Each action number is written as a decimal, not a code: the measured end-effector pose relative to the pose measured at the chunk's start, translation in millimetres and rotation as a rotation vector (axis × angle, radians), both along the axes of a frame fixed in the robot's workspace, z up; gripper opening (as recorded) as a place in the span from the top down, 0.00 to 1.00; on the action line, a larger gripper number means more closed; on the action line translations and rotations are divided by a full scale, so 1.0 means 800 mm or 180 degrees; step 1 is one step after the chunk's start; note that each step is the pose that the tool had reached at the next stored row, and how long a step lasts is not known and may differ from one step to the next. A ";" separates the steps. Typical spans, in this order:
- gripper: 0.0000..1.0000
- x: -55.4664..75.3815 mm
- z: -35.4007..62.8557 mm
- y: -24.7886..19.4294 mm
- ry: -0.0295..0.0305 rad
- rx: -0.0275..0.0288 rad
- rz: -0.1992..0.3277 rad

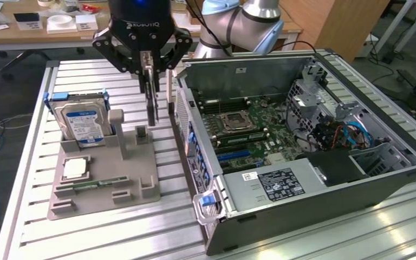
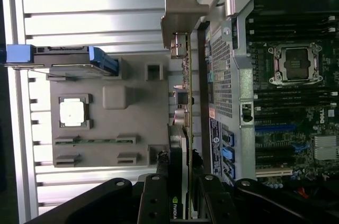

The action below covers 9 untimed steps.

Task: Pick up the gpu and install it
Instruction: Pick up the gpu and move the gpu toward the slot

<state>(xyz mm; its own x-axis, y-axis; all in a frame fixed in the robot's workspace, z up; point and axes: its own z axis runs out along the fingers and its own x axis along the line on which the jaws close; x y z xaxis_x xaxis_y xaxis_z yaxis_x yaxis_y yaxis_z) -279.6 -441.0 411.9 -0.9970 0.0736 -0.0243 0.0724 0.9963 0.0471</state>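
**Exterior view.**
- Item: gpu, held edge-on and upright. It hangs over the gap between the grey parts fixture and the open computer case, just beside the case's rear wall.
- Holder: gripper, fingers closed onto the card's upper edge.
- Risk, as judged: a sideways move at this height would likely knock the card against the case rim. That could twist it in so narrow a grip.
- Pose: arm overhead, gripper pointing straight down. It is near the hard drive but apart from it.

**Wrist view.**
- Item: gpu, seen along its edge, with the silver bracket at the far end. The card runs just beside the perforated case wall.
- Risk, as judged: the bracket could snag that wall. The motherboard lies well to the side.
- Pose: fingers flank the card, pinching both faces.
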 end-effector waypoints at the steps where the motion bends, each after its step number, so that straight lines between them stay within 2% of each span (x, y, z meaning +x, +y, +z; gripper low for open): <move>1: 0.73 0.002 0.000 0.0000 0.0000 0.0001 0.0000; 9: 0.73 0.015 0.000 0.0000 0.0000 0.0008 0.0000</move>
<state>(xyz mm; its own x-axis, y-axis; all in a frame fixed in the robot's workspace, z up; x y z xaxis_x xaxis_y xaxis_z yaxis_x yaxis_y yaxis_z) -267.4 -441.0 411.9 -0.9970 0.0736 -0.0240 0.0724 0.9961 0.0495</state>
